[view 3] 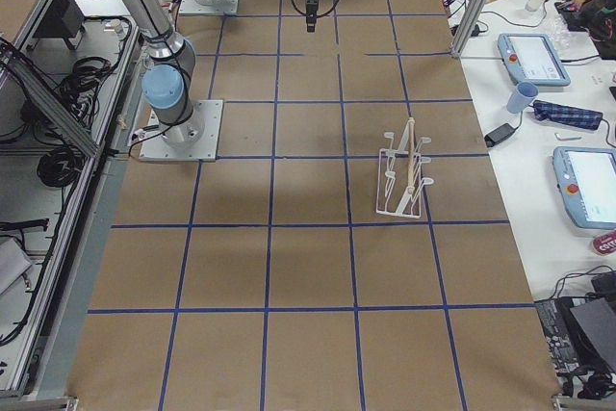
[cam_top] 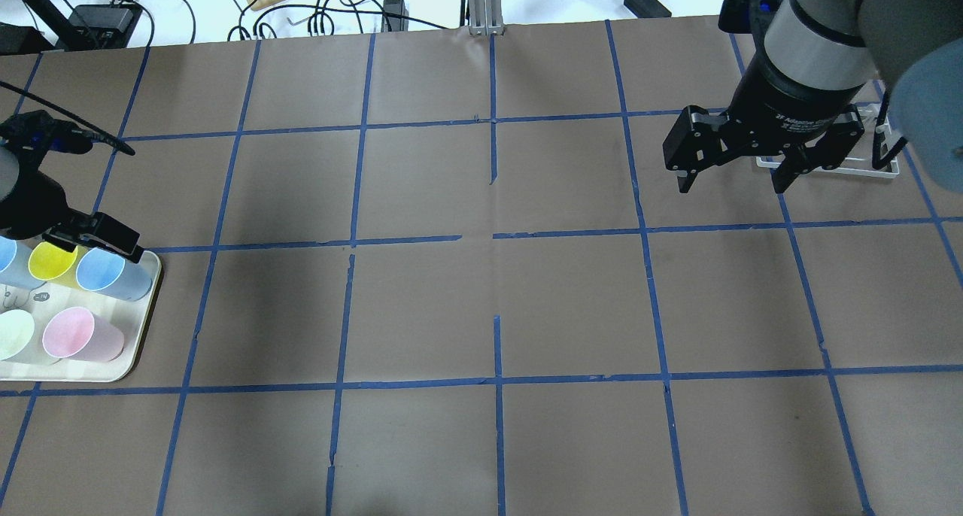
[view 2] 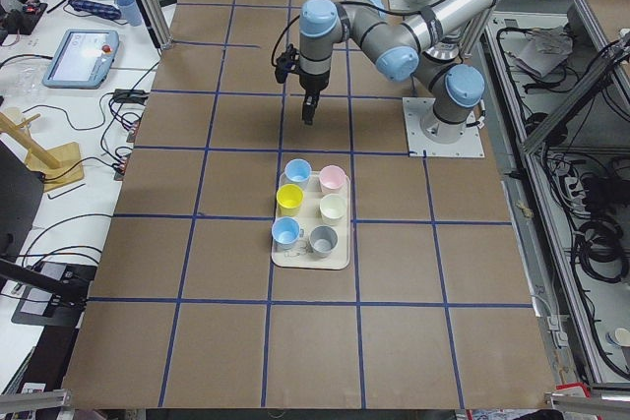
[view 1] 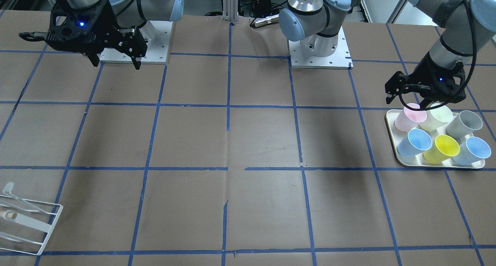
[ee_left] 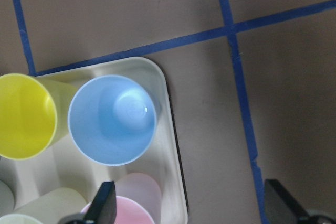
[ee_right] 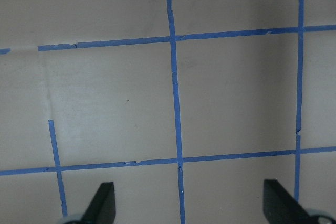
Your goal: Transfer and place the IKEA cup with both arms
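Observation:
The pale pink IKEA cup (view 1: 409, 118) stands upright in a cream tray (view 1: 390, 128) among other coloured cups, at the tray's corner nearest the robot; it also shows in the overhead view (cam_top: 79, 335) and the exterior left view (view 2: 332, 179). My left gripper (view 1: 407, 101) is open and empty, hovering above the tray's edge facing the table's middle, beside the pink cup. In the left wrist view one fingertip is over the pink cup's rim (ee_left: 134, 203) at the bottom edge, the other well to the right, past the tray. My right gripper (view 1: 116, 56) is open and empty, held high at the table's other end (cam_top: 730, 177).
The tray also holds two light blue cups (view 1: 416, 142), a yellow cup (view 1: 443, 147), a pale cream-green cup (view 1: 438, 116) and a grey cup (view 1: 465, 123). A white wire rack (view 1: 27, 219) stands at the right arm's end (view 3: 404, 175). Brown paper with a blue tape grid covers the table.

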Motion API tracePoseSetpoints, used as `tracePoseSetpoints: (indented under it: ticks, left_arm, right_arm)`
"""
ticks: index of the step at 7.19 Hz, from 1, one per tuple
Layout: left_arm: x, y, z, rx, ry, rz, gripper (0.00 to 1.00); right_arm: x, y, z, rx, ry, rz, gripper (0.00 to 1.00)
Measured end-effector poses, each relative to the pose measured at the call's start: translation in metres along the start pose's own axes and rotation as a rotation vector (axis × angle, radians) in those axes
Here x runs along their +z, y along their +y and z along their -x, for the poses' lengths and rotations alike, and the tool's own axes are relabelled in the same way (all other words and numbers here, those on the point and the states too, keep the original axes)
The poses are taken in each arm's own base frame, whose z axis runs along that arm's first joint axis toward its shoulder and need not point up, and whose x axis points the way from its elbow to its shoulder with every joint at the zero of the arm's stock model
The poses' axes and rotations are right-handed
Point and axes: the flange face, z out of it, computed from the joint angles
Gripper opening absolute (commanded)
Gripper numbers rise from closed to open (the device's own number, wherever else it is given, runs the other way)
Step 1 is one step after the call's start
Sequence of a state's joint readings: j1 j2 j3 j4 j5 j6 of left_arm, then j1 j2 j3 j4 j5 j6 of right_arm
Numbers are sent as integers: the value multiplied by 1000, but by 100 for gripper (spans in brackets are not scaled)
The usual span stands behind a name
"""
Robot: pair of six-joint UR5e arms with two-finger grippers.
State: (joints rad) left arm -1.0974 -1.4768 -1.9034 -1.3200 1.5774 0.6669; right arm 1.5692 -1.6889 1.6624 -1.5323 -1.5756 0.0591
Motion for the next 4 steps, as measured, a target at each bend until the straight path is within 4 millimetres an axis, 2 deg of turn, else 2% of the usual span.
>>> tracePoseSetpoints:
  ticks: [2,4]
  left_arm:
    - [-44,-22,-63,-51,13,28,100]
    - [-68,-36,-137,-96,6,22,100]
  right_arm:
    - [1,1,0,1,1,2,100]
    - [0,1,0,-1,0,1,100]
